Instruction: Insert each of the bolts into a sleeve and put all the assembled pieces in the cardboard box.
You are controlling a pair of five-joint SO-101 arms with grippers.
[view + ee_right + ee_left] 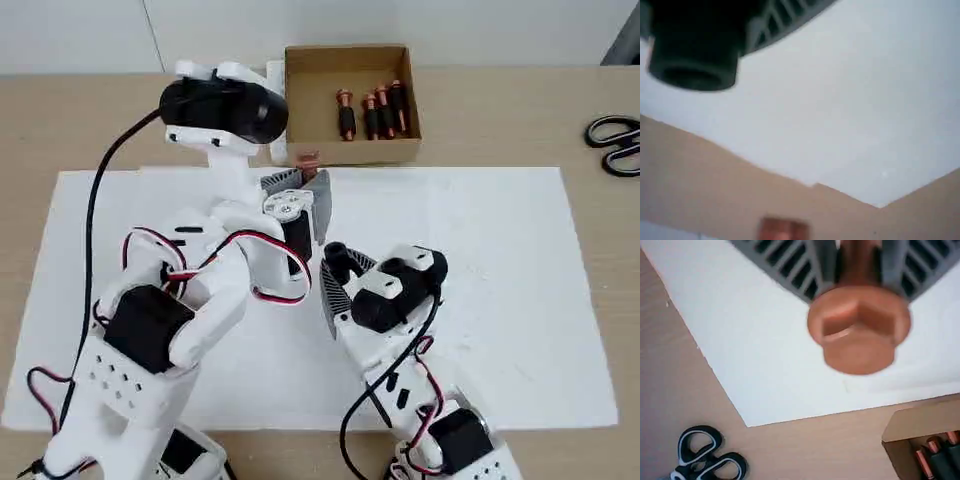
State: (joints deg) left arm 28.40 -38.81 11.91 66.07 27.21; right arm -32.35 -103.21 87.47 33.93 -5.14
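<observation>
My left gripper [304, 180] is shut on a copper bolt [307, 160] just in front of the cardboard box [350, 52]. In the left wrist view the bolt's hex head [858, 330] juts out between the grey fingers [790, 267]. My right gripper [336, 270] is shut on a black sleeve [338, 262] over the middle of the white sheet, a little nearer than the bolt. The sleeve's open end [692, 55] shows in the right wrist view, with the bolt [782, 230] blurred beyond it. Several assembled pieces [375, 110] lie in the box.
A white paper sheet [500, 280] covers the table's middle. Black-handled scissors [615, 142] lie at the far right on the bare wood, also visible from the left wrist [705, 460]. The box corner [920, 432] with its pieces shows there too.
</observation>
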